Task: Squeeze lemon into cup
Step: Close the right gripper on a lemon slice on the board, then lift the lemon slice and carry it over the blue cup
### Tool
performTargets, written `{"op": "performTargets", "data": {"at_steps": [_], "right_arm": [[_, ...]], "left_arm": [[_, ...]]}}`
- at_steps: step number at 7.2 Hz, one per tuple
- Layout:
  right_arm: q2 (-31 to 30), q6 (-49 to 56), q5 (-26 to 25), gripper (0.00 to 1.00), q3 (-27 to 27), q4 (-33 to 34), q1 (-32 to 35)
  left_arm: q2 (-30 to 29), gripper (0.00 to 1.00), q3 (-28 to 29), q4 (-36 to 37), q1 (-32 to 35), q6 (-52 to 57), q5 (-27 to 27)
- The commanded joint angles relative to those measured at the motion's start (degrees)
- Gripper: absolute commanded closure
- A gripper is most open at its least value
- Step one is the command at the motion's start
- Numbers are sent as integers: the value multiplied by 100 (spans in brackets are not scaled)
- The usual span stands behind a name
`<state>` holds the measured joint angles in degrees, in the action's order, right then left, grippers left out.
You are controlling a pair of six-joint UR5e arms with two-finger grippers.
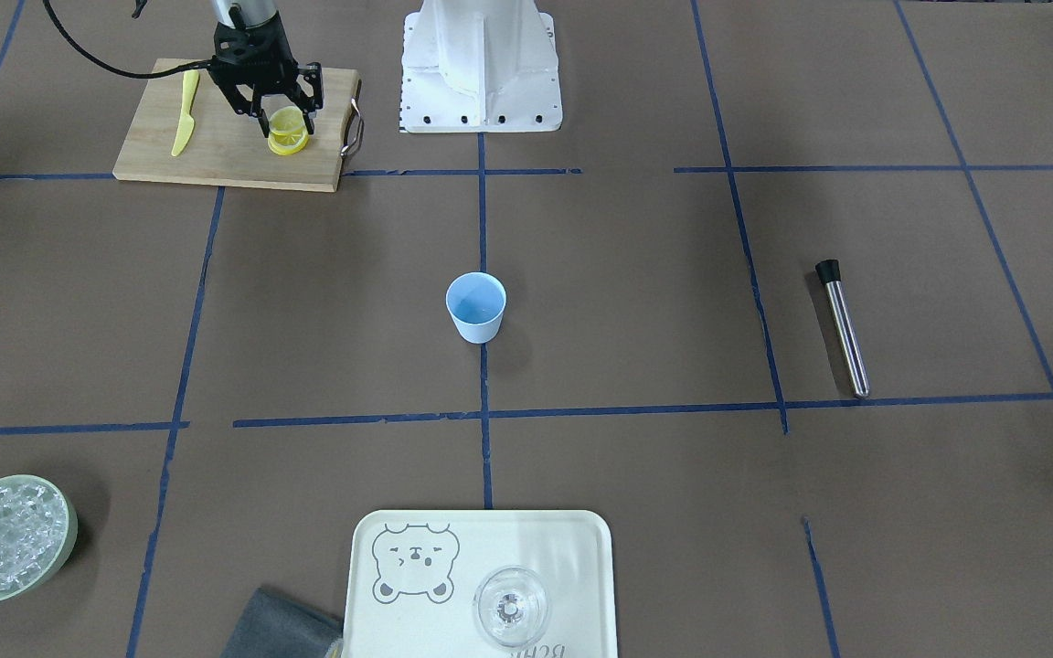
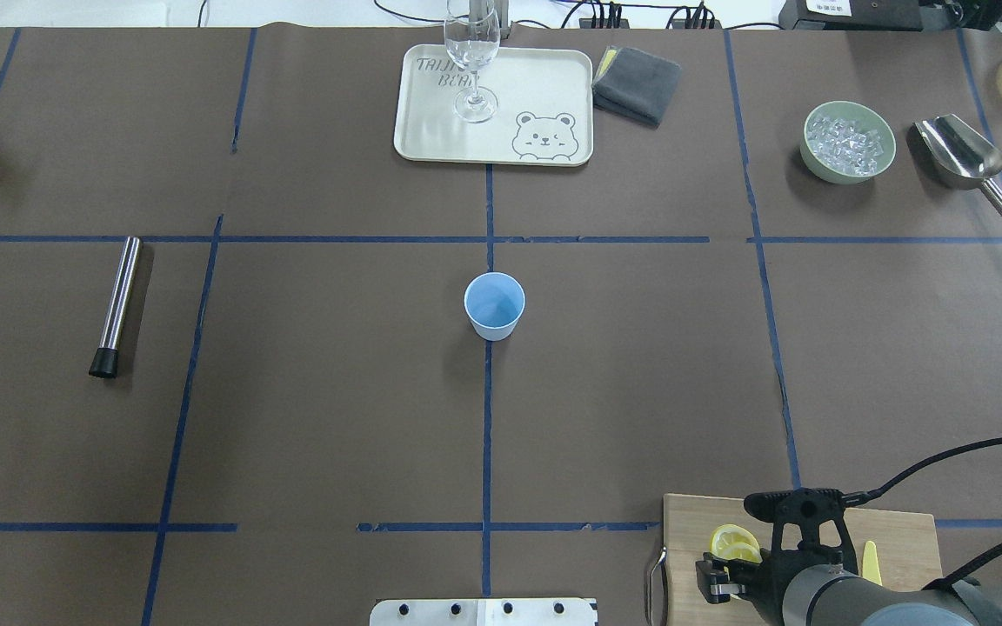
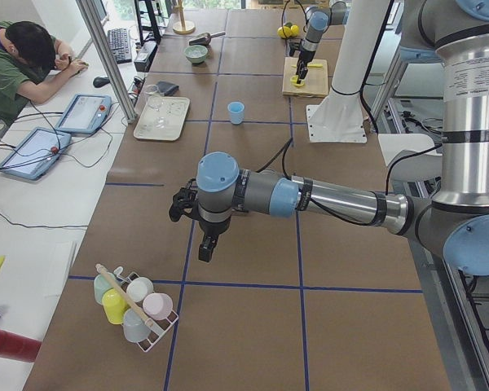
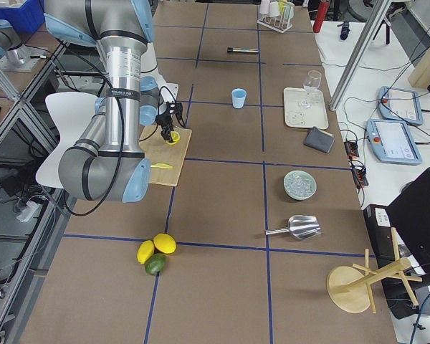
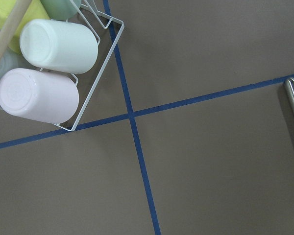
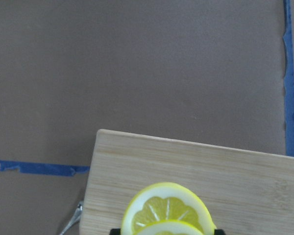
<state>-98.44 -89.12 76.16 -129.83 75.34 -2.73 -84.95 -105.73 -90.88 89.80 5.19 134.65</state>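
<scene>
1. R arm at work: the right gripper (image 1: 287, 123) hangs over the wooden cutting board (image 1: 216, 151) on the robot's side of the table, one finger each side of the cut lemon (image 1: 289, 143). Wrist cam shows black tips hard against the peel on both sides; can't tell whether they clamp.
2. Lemon: two cut pieces by the look of it, cut faces showing, one overlapping the other, at the board's handle end. A yellow plastic knife (image 1: 185, 114) lies on the same board, apart from the fruit.
3. Target: the light-blue cup (image 1: 476, 306) stands upright & empty-looking at table centre, on the blue tape line, well apart from board & gripper.
4. L arm idle: the left gripper (image 3: 207, 251) hovers over bare table near the wire rack of mugs (image 3: 134, 305), far from the action. Wide or narrow can't be told from the side view, & its wrist cam shows no fingers.
5. Step in hand, as judged: the pick-up, i.e. 1st stage, nothing squeezed yet.
6. Next move calls for a firm but not crushing hold on one piece, a lift clear of the board & the other piece, a carry to above the cup's mouth, cut face down, then the squeeze. Risks: juice lost early if the grip bites too hard; the light cup could tip if bumped.
</scene>
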Motion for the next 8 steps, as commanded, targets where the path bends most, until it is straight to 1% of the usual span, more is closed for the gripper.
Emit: {"op": "performTargets", "data": {"at_steps": [1, 3, 4, 5, 6, 7, 8], "right_arm": [[1, 9, 57, 100, -366, 77, 176], [18, 79, 424, 100, -367, 130, 500], [18, 114, 496, 100, -358, 139, 597], [175, 306, 670, 100, -306, 235, 746], [612, 456, 855, 100, -314, 706, 983], [1269, 562, 1109, 100, -297, 1450, 1220], [1928, 728, 1155, 100, -236, 2066, 1344]], "left_arm": [[-4, 0, 0, 0, 2, 0, 0], [5, 0, 0, 0, 2, 0, 0], [5, 0, 8, 9, 2, 0, 0], [5, 0, 8, 9, 2, 0, 0], [5, 0, 17, 9, 2, 0, -9], [5, 0, 17, 9, 2, -9, -9], [5, 0, 43, 9, 2, -9, 0]]}}
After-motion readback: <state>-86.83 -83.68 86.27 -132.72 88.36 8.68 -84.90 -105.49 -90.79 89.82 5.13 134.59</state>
